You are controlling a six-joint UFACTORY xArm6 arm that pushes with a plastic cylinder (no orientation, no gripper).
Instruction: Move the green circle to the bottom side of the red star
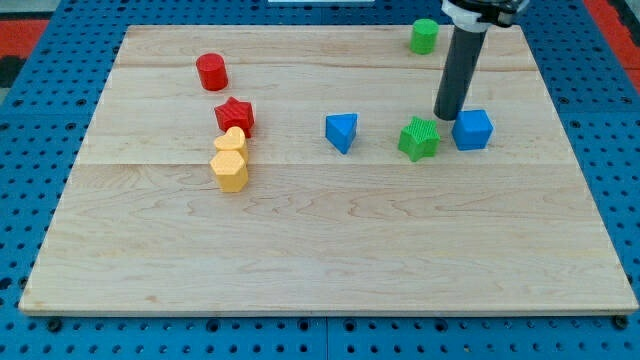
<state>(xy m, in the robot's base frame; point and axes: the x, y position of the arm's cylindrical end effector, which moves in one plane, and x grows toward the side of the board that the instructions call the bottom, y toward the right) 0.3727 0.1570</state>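
My rod comes down upright from the view's top right over the wooden board (330, 250), and my tip (446, 117) rests between the green star (419, 138) and the blue cube (472, 130), holding nothing. The green circle (424, 36), a round upright cylinder with no clear heading, stands near the top edge, well apart from the red star (235, 115), which touches the yellow heart (231, 141).

Pale wooden board (330, 250) on blue pegboard table (30, 330).
Red cylinder (211, 72) near top-left corner.
Yellow heart block (231, 141) touching yellow hexagon block (230, 171), left of centre.
Blue triangular block (341, 131) mid-board; green star block (419, 138) and blue cube (472, 129) toward right edge.
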